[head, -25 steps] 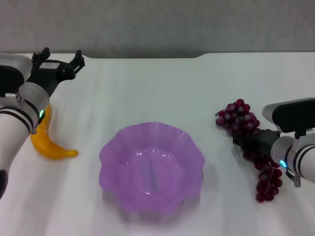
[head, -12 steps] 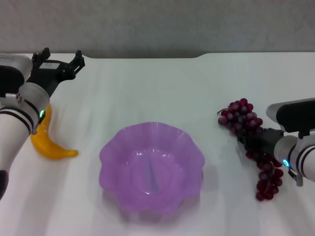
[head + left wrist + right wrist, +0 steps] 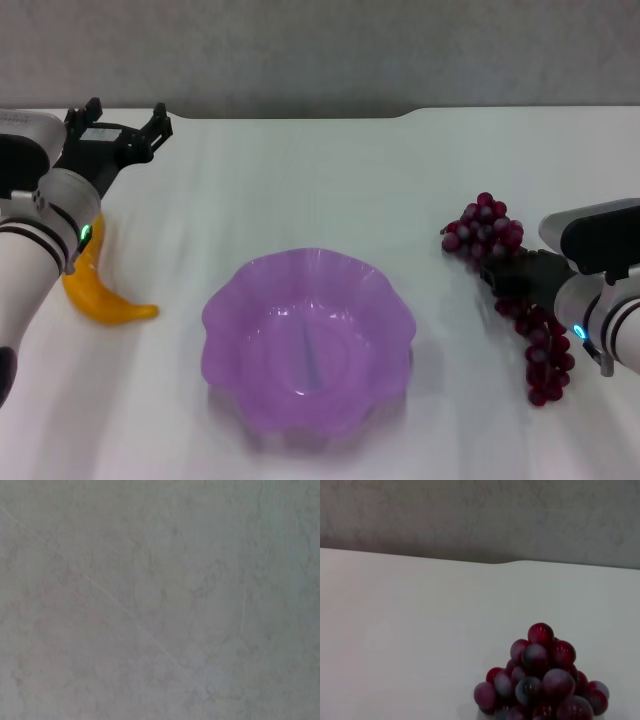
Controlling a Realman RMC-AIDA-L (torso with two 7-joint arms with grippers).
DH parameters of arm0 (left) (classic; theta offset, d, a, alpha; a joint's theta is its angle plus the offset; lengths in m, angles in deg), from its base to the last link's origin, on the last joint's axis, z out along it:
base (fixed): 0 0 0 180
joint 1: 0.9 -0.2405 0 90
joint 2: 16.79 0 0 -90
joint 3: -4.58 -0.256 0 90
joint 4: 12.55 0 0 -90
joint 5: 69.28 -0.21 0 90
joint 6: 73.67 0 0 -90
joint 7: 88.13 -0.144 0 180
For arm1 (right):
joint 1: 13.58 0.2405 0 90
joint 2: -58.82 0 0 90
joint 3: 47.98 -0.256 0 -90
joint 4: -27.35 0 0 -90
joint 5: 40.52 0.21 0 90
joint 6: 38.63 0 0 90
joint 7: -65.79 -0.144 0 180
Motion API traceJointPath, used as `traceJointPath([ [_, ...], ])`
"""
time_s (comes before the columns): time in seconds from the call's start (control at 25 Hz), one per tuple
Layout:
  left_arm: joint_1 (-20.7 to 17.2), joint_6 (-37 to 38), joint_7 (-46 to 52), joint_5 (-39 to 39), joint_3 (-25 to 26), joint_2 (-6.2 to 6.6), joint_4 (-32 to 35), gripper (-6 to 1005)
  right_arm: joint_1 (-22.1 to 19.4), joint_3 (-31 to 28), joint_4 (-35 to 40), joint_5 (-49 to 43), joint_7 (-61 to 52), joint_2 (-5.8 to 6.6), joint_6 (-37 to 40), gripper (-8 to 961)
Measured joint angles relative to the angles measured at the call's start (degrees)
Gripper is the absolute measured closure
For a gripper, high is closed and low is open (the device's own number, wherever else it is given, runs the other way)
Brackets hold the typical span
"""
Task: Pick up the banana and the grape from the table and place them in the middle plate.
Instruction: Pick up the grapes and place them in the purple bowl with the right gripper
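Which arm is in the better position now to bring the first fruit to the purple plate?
The right, probably. The right gripper is already at the middle of the grape bunch. The left gripper points at the wall, with the banana under its forearm.

We find no text, label, brand, number or sign that we can read in any of the views.
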Motion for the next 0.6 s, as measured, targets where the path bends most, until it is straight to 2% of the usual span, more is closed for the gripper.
traceJointPath([
  [0.6, 0.1, 0.0, 0.0, 0.0, 0.1, 0.00, 0.0, 129, -0.1, 0.7, -0.2, 0.1, -0.1, 0.00, 1.6, 503],
])
